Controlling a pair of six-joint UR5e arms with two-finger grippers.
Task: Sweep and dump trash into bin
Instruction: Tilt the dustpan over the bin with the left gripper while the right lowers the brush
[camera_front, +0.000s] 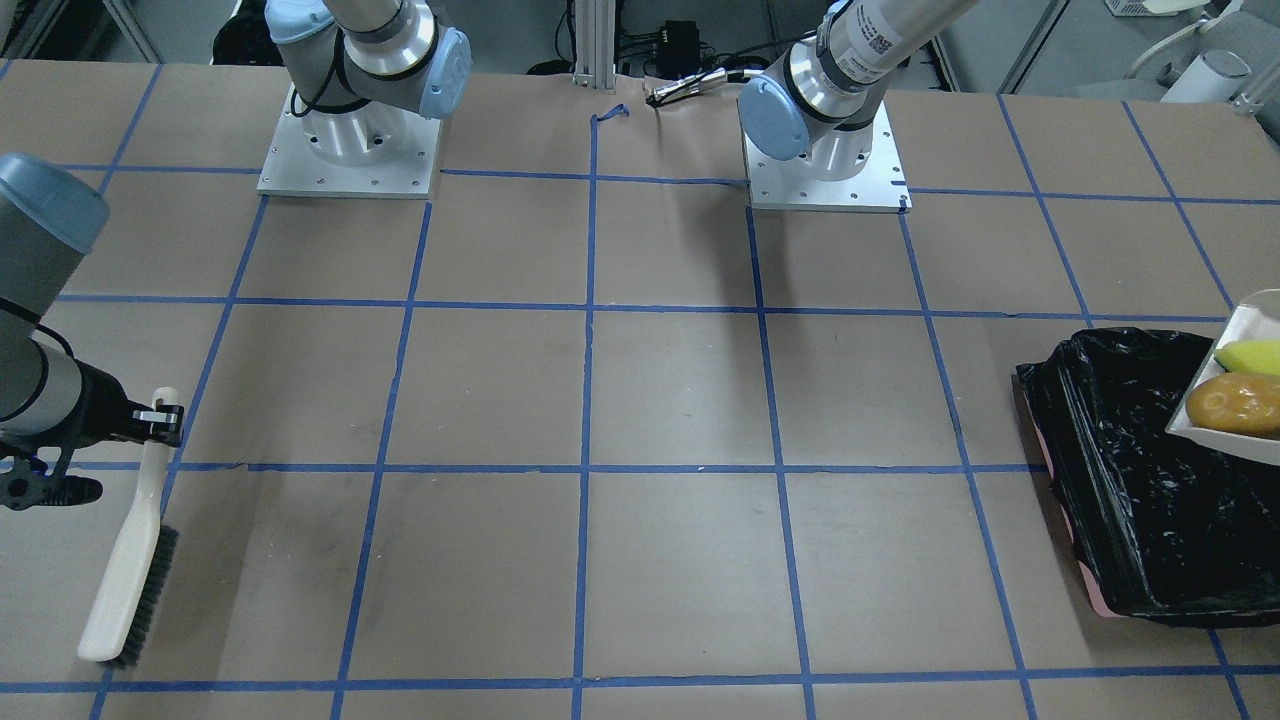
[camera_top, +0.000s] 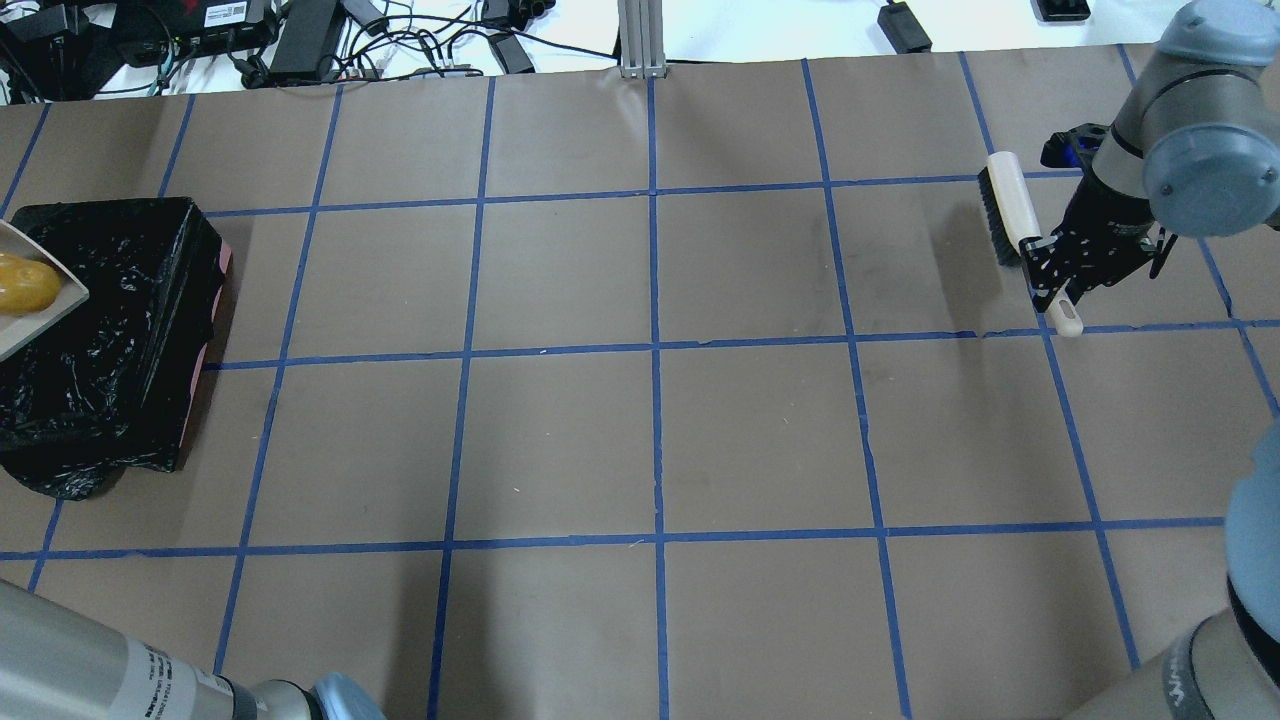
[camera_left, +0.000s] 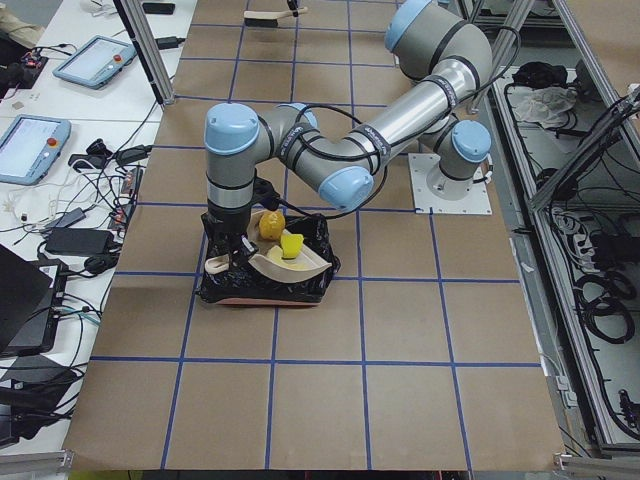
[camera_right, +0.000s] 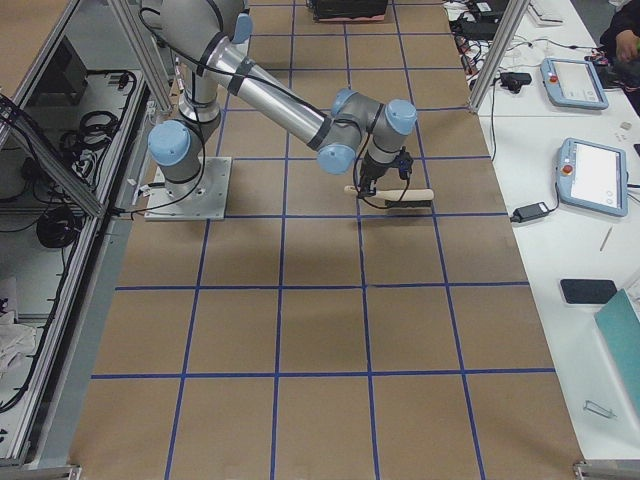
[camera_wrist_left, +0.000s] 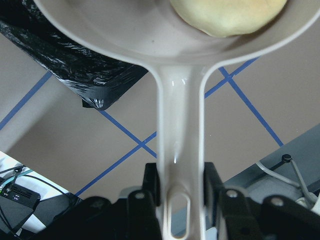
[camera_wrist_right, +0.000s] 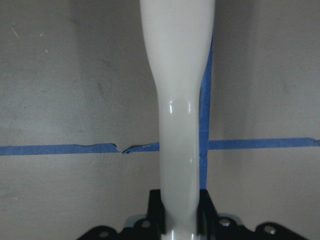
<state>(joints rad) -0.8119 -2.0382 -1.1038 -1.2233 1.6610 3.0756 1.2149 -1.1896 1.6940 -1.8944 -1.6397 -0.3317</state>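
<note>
The left claw (camera_wrist_left: 181, 184) is clamped narrow on the handle of the beige dustpan (camera_wrist_left: 179, 110), right at its hanging hole. That end grip, I judge, gives the wrist leverage to tip the pan. The scoop is held above the bin (camera_front: 1130, 480), which sits on the desk (camera_front: 680, 400) at the robot's left end. It hangs over the black liner and not beside it, so whatever slides out should fall inside.

The trash is not yet dumped. The golden-brown potato (camera_front: 1240, 402) and the yellow sponge piece (camera_front: 1250, 355) lie in the scoop, touching each other. I cannot pick out the melon slice; it may be hidden behind them.

I judge that only the liner's crinkled, raised rim could catch the pan's lip as it tilts.

Well apart, across several squares of blue tape (camera_front: 588, 400), the right claw (camera_wrist_right: 180, 212) grips the handle of the brush (camera_top: 1010, 205). The brush is held low, with its bristles turned to the side. I cannot tell whether it touches the paper. Parked at that end, it is out of the dumping arm's path.

Beyond the desk's far edge lie cables (camera_top: 400, 40), and 2 tablets (camera_left: 32, 145) rest on a side bench.
</note>
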